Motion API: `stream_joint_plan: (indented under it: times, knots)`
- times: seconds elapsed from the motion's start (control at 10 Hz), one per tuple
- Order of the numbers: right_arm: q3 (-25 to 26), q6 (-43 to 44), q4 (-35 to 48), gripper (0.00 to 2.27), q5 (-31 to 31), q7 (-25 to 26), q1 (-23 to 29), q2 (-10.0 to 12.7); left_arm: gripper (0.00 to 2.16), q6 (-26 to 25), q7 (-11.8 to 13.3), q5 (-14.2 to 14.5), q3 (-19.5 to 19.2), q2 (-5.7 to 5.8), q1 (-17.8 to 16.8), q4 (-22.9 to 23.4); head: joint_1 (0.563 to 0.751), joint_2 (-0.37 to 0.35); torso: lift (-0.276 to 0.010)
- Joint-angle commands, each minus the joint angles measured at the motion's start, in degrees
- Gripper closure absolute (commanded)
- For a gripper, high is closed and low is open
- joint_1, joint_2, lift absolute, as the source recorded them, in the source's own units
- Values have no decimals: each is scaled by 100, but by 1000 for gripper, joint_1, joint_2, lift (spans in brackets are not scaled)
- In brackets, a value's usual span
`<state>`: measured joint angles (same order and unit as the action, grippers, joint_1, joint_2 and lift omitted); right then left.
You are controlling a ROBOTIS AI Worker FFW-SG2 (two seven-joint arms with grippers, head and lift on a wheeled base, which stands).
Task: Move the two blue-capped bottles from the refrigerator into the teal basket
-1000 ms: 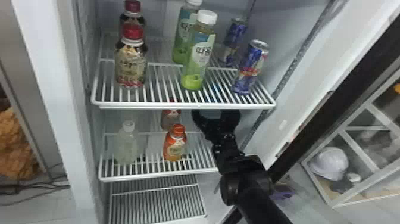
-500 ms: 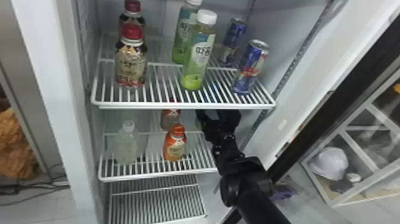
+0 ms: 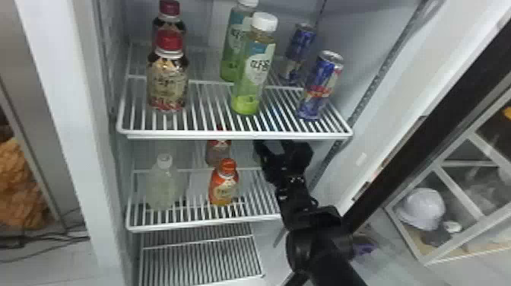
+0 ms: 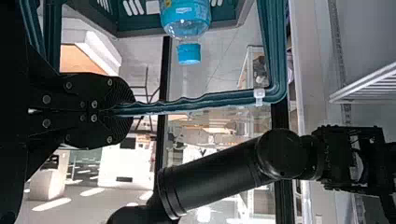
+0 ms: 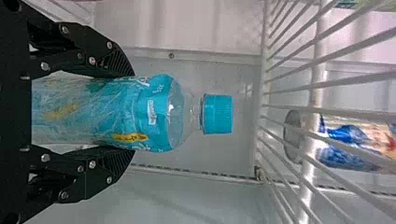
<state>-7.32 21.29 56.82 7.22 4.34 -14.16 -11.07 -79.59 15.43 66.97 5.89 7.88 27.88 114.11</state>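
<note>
- Centrally in the head view, the right gripper (image 3: pixel 274 146) pinches one blue-capped bottle (image 5: pixel 154 112).
- Another blue-capped bottle (image 4: pixel 186 21) overlaps the teal basket (image 4: pixel 140 31).
- Left gripper (image 4: pixel 128 111) clamps the basket's handle (image 4: pixel 201 101).

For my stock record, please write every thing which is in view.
Refrigerator: one, white, centre
Wire shelves: three, white, inside
Red-capped bottles: two, brown, top left
Green bottles: two, white-capped, top centre
Cans: two, blue, top right
Pale bottle: one, whitish, middle left
Small bottles: two, orange and reddish, middle shelf
Teal basket: one, teal, by the refrigerator
Blue-capped bottles: two, blue; one in basket, one under top shelf
Helmet: one, white, far right
Cables: several, black, floor left
Left gripper: one, black, on basket handle
Right gripper: one, black, around a blue-capped bottle
</note>
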Motion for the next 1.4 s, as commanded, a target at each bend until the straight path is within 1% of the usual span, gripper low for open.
stream_joint_plan:
  times: [0.0, 0.2, 0.8, 0.9, 1.3]
  knots:
    - [179, -103, 330, 628, -125, -21, 248, -1, 1177, 0, 4, 0, -18, 3, 24, 0, 695, -350, -136]
    - [302, -258, 794, 628, -151, -126, 614, -1, 1179, 0, 13, 0, -35, 11, 52, 0, 695, -350, -136]
    - [451, -638, 2186, 628, -72, -364, 1626, -115, 1177, 0, 30, 0, -53, 20, 80, 0, 695, -350, -136]
    - [469, -708, 2481, 628, 16, -408, 1851, -115, 1177, 0, 30, 0, -53, 20, 80, 0, 695, -350, -136]
    - [759, -1102, 3901, 628, 121, -548, 3075, -89, 1177, 0, 30, 0, -62, 20, 108, 0, 695, -350, -136]
